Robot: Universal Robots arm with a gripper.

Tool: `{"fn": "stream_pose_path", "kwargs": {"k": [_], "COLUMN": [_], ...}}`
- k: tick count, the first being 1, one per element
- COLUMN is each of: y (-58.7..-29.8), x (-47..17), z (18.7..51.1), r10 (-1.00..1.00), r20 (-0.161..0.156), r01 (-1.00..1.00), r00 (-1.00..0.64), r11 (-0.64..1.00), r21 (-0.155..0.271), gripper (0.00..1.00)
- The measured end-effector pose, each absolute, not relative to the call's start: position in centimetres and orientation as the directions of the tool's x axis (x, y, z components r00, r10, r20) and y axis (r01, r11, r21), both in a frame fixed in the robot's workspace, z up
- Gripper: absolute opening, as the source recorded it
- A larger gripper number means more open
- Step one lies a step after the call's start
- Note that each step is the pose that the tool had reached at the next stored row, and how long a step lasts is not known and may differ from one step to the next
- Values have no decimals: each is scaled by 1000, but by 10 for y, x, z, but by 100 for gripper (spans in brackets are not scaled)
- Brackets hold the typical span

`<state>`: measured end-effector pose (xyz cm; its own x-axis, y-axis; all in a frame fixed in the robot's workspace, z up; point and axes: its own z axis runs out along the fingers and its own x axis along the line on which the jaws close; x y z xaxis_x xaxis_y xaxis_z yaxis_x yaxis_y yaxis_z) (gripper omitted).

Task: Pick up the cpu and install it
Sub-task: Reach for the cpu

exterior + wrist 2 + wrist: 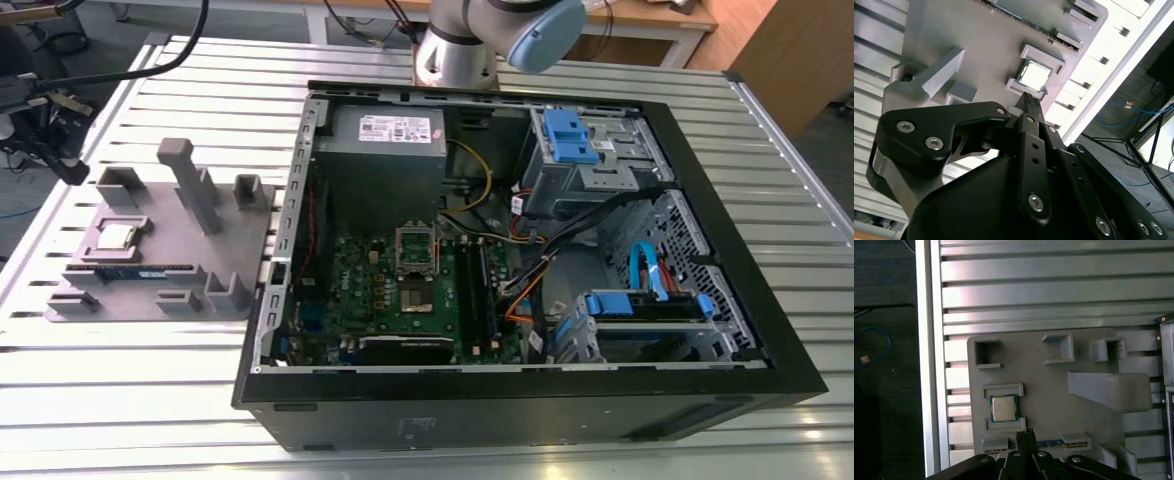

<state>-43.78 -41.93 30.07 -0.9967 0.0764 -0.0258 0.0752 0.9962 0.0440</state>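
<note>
I am hovering the claw (pixel 1027 435), fingers together and gripping nothing, near the cpu (pixel 1003 408), which is lying in its grey holder (pixel 1049 400) on the slatted counter (pixel 1054 290).

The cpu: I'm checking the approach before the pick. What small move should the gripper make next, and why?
Probably a short sideways shift to centre the gripper over the cpu. In the first wrist view the cpu lies untouched in its pocket on the grey holder, with the gripper beside it, not over it.
</note>
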Motion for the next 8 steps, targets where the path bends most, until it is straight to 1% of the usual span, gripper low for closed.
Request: {"fn": "stream_pose_path", "kwargs": {"k": [8], "y": [-420], "x": [-442], "z": [293], "r10": [76], "r20": [-26], "r01": [75], "r00": [-997], "r11": [996], "r21": [44], "gripper": [11]}}
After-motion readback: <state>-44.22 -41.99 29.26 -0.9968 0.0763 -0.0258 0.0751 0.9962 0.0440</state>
